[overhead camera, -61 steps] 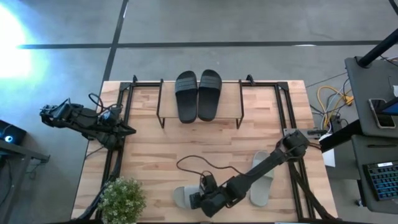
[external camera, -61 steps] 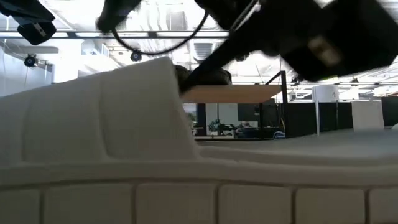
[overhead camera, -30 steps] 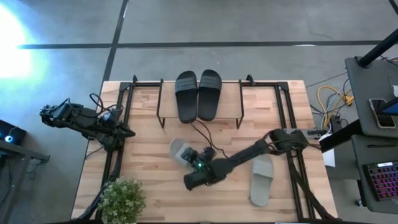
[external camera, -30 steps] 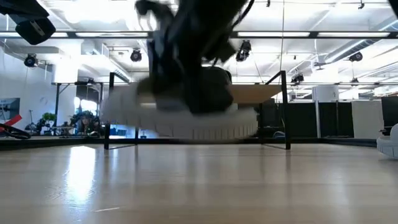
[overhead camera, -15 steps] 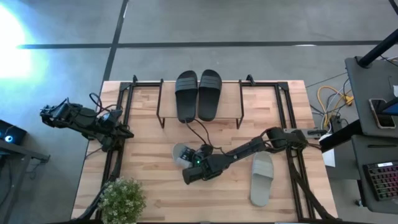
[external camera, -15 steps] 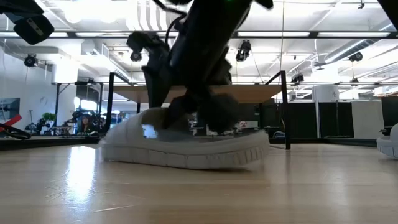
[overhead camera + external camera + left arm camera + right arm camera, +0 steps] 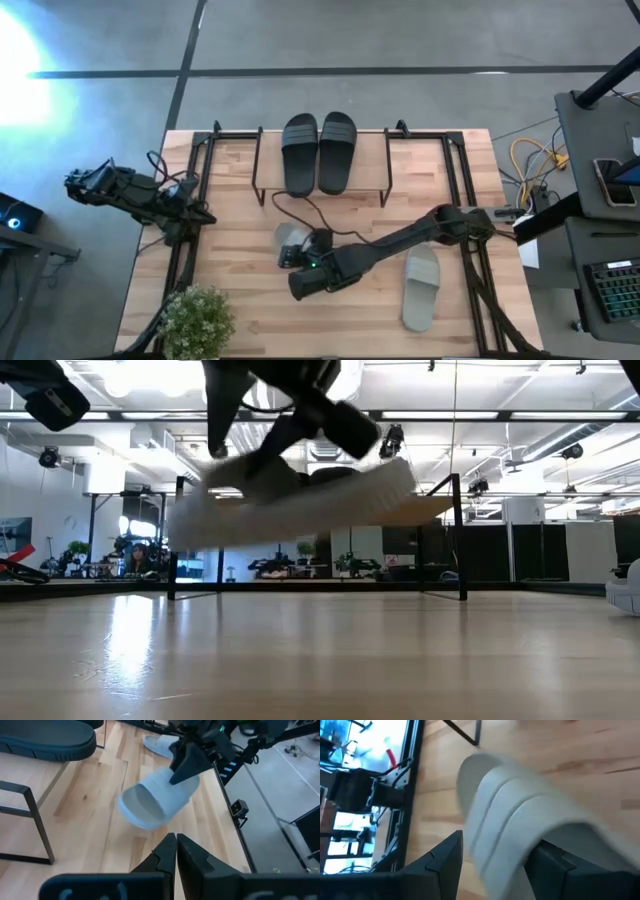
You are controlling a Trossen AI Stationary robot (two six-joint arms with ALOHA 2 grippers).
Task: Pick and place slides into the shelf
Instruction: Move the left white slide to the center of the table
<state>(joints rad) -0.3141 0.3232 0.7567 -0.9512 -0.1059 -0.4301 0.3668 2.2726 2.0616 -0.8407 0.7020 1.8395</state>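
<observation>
The shelf [image 7: 320, 158] top is filled by two black slides [image 7: 318, 150]. Bare worktop [image 7: 240, 290] lies open around the potted plant [image 7: 195, 318].

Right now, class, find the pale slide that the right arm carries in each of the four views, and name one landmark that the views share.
High view: pale slide at table centre, just below the shelf.
Low view: raised clear of the table, upper centre.
Left wrist view: centre, tilted above the wood.
Right wrist view: fills the middle, between the fingers.
Shared landmark: the shelf's black wire legs.
</observation>
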